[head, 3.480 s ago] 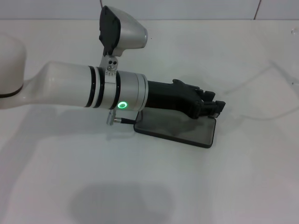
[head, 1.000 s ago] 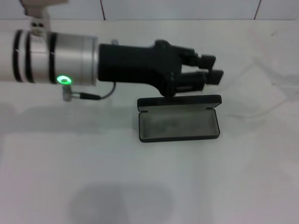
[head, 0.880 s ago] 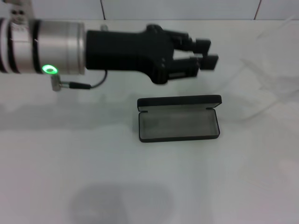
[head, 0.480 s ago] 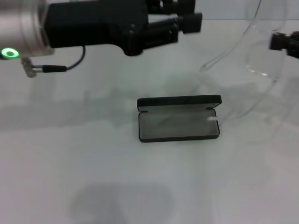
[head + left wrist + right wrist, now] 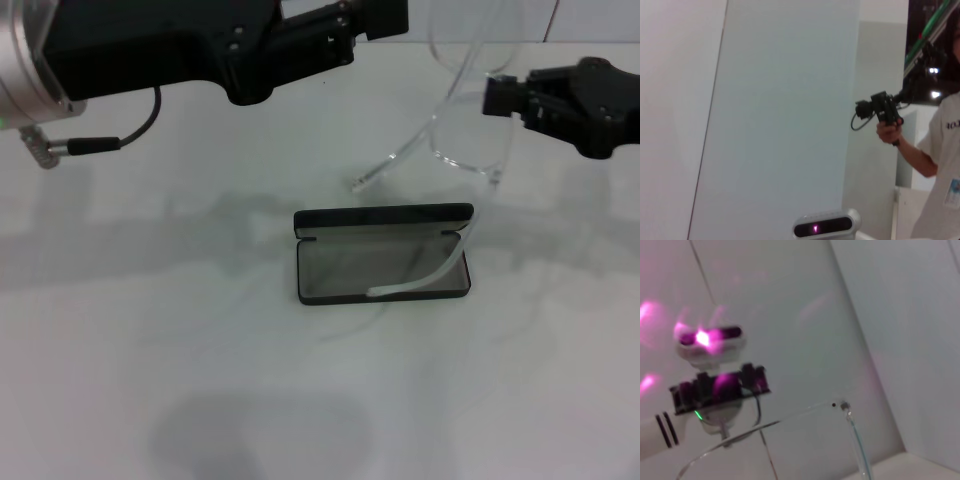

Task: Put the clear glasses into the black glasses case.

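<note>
Right gripper (image 5: pixel 497 98) carries the clear glasses (image 5: pixel 470 120) above the open black glasses case (image 5: pixel 382 268).
Its fingers clamp the bridge; one arm dangles high above the case, still unfolded.

A smooth white tabletop (image 5: pixel 200 380) fills the head view, with pale tiled wall (image 5: pixel 590 20) behind it. In the left wrist view, a person in a white T-shirt (image 5: pixel 945 165) holds a black camera rig (image 5: pixel 880 107) beside a pale grey panel (image 5: pixel 785 110).

Black glasses case (image 5: pixel 382 268) open mid-table; clear glasses (image 5: pixel 470 120) above-right, one arm tip above case.
</note>
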{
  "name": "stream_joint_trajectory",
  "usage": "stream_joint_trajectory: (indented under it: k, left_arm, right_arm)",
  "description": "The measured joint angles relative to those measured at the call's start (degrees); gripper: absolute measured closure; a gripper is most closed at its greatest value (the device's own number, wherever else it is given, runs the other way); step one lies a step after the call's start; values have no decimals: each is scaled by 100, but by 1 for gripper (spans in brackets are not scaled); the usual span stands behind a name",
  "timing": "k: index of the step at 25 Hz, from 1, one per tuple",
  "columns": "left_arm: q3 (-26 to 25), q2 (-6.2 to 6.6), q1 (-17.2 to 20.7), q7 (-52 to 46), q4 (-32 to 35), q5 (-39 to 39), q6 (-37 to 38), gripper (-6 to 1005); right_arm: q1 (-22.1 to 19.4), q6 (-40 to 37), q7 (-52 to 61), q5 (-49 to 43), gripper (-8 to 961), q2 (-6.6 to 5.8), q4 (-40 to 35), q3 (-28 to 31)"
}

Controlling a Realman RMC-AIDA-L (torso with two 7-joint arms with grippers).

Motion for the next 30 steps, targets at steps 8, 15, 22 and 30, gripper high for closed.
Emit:
stream_joint_trajectory:
  k: [8, 15, 22, 30]
  left_arm:
    - [99, -1, -207, 207, -691, -208, 78, 742]
    - [452, 1, -282, 339, -756, -431, 202, 758]
    - [599, 0, -516, 738, -1322, -514, 203, 774]
    - [589, 5, -588, 957, -1503, -513, 175, 940]
  right_arm:
    - [154, 50, -319, 183, 903, 13, 362, -20]
    - [217, 71, -387, 209, 903, 24, 450, -36]
    - [316, 68, -502, 234, 903, 27, 609, -56]
    - [400, 25, -525, 272, 903, 34, 675, -72]
